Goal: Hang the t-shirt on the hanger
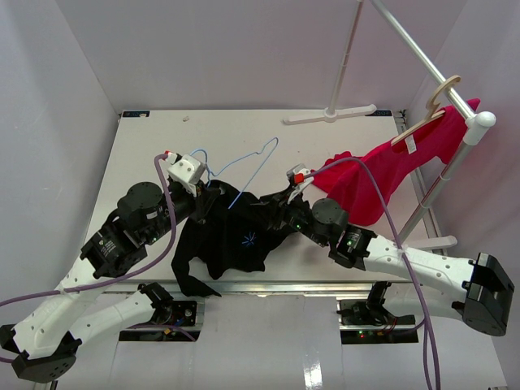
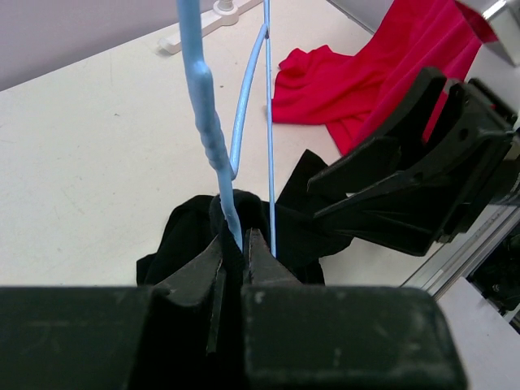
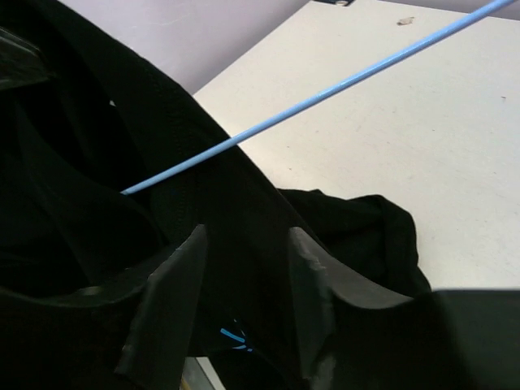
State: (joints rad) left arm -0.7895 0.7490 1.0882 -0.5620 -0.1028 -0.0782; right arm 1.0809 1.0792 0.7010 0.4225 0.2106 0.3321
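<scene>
Your left pincer point(image 2: 234, 244) is clamped shut on the hanger point(image 2: 203, 89), steadying it mid-frame. The right pincer point(image 3: 244, 272) is closing on the t-shirt point(image 3: 81, 162), likely to draw cloth over the wire.

Red shirt point(image 1: 349, 191) on wooden hanger point(image 1: 422, 126), white rack point(image 1: 422, 53)
</scene>
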